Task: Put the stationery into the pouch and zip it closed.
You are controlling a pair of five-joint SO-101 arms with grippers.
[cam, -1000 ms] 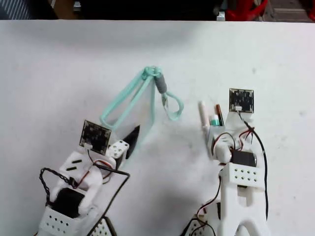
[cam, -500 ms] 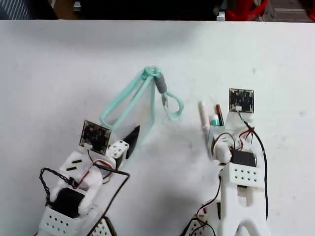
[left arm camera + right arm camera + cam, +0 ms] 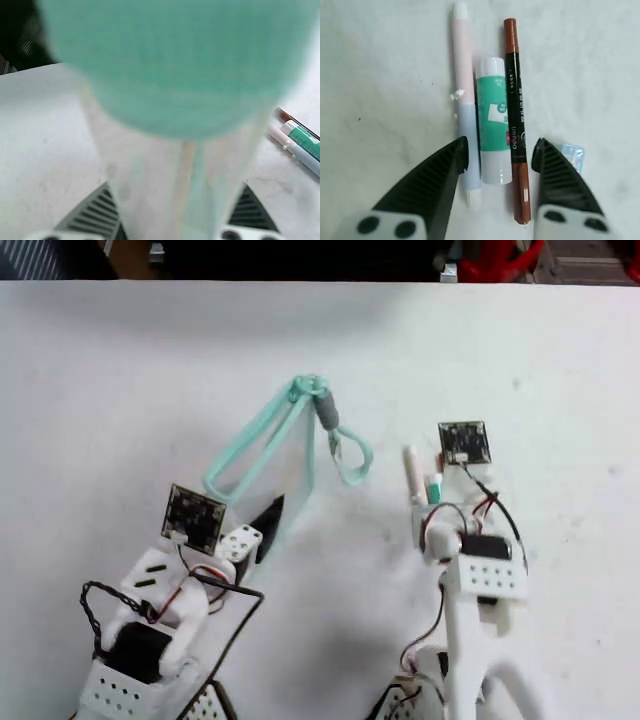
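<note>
A clear pouch (image 3: pixel 272 455) with a teal rim and a teal loop stands on its edge at mid-table, its mouth open upward. My left gripper (image 3: pixel 262 523) is shut on the pouch's near corner. In the left wrist view the pouch (image 3: pixel 175 100) sits between the jaws of that gripper (image 3: pixel 176 190). To the right lie a pink and pale-blue pen (image 3: pixel 465 100), a green-and-white glue stick (image 3: pixel 493 120) and a brown marker (image 3: pixel 516 115), side by side. My right gripper (image 3: pixel 501 146) hangs open just above them, straddling the glue stick and marker.
A small pale-blue scrap (image 3: pixel 570 154) lies beside the brown marker. The white table (image 3: pixel 120 370) has free room at the back and on both far sides. Its far edge runs along the dark strip at the top.
The right arm has shifted left, bringing its gripper over the three stationery items. The left arm and the pouch have kept still.
</note>
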